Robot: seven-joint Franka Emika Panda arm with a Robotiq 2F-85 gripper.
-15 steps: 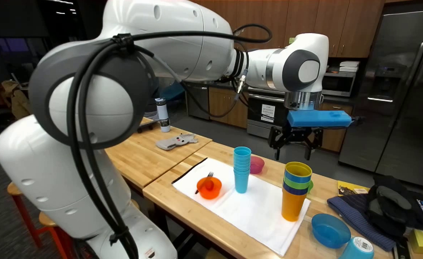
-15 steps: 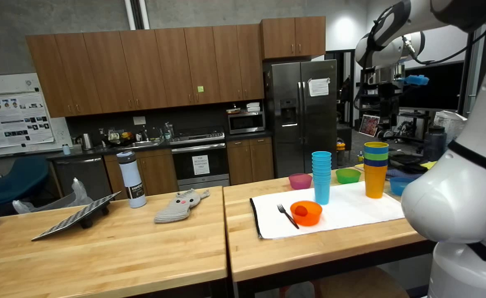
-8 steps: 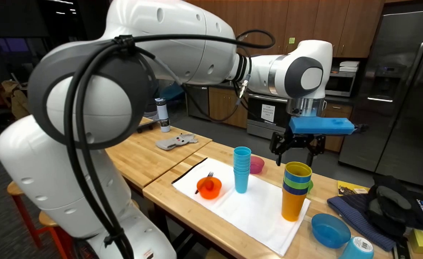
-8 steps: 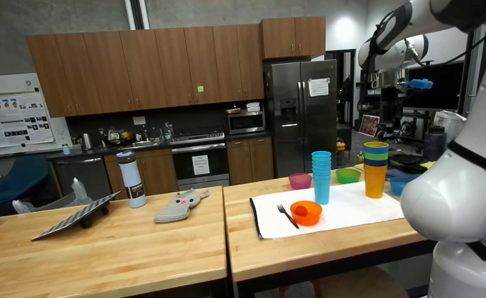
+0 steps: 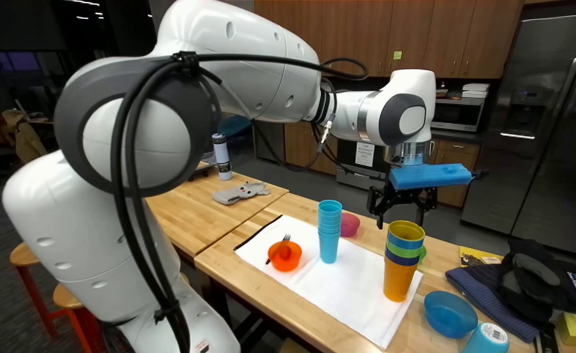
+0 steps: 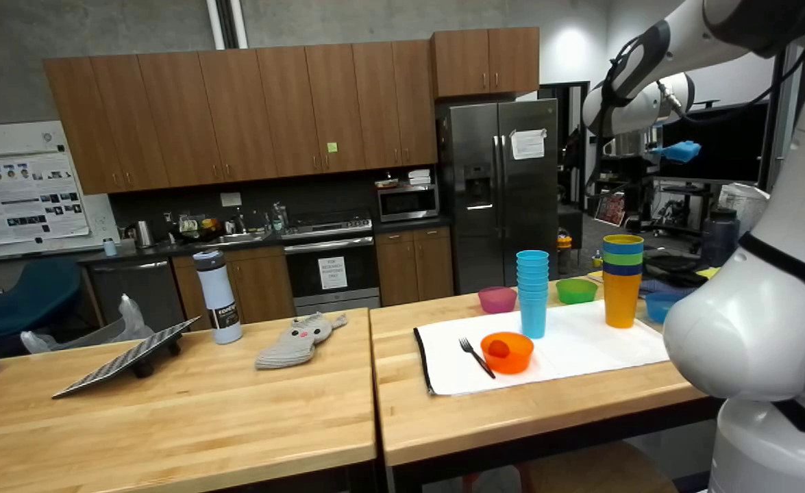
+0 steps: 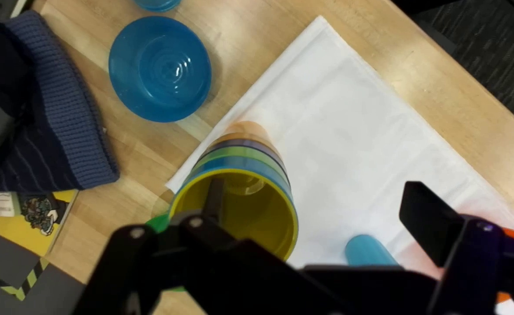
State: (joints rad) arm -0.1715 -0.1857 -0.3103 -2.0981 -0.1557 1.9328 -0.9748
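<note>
My gripper (image 5: 400, 222) hangs open, with nothing held. In the wrist view the gripper (image 7: 314, 188) has one finger overlapping the mouth of a multicoloured cup stack (image 7: 243, 164); the opposite finger (image 7: 429, 218) lies over the white cloth (image 7: 348, 122). I cannot tell whether the near finger touches the stack. That stack, yellow on top and orange below (image 5: 399, 277), stands upright on the cloth. A shorter pile of light blue cups (image 5: 329, 240) stands on the cloth too, mostly hidden by the gripper in the wrist view. An orange bowl (image 6: 507, 356) holds a red ball (image 6: 499, 348), beside a dark fork (image 6: 476, 357).
Beyond the cloth are a pink bowl (image 6: 497, 300) and a green bowl (image 6: 577, 291). A blue bowl (image 5: 450, 315), a tipped blue cup (image 5: 486, 338) and a dark knit hat (image 5: 493, 304) lie near the cup stack. The adjoining table bears a bottle (image 6: 218, 298) and a grey toy (image 6: 299, 341).
The arm has come down, bringing the open gripper lower toward the cup stack. Over the latest half second it also shifts slightly left in both exterior views. Objects on the table stay put.
</note>
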